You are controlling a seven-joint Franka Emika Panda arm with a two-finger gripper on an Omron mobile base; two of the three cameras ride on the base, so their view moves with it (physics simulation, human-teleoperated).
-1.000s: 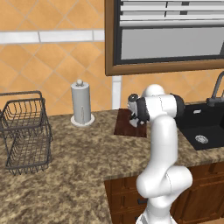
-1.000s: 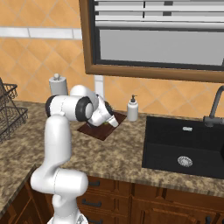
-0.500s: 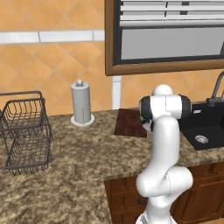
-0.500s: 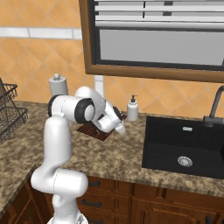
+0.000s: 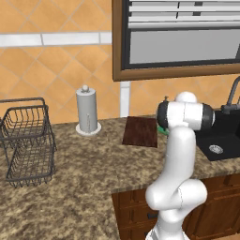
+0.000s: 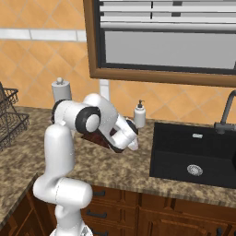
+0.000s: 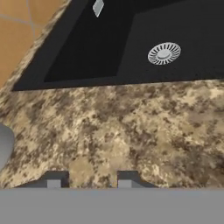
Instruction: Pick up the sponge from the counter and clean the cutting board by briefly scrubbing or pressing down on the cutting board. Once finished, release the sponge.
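The dark reddish-brown cutting board (image 5: 140,131) lies flat on the granite counter (image 5: 93,164), to the left of the arm. A small green sliver, apparently the sponge (image 5: 161,130), peeks out between the board's right edge and the arm's elbow; the rest of it is hidden. In the right base view the arm covers most of the cutting board (image 6: 93,138). My gripper (image 6: 132,144) hangs low over the counter between board and sink. In the hand view my gripper (image 7: 90,180) is open, its fingertips (image 7: 54,179) apart over bare granite (image 7: 122,127), holding nothing.
The black sink (image 6: 198,156) with its drain (image 7: 164,53) lies just right of the hand, with a faucet (image 6: 225,115) behind it. A soap dispenser (image 6: 139,114) stands by the wall. A paper towel holder (image 5: 87,110) and a wire basket (image 5: 26,140) stand to the left.
The arm has swung right, off the cutting board toward the sink side. The board now lies uncovered in the left base view.
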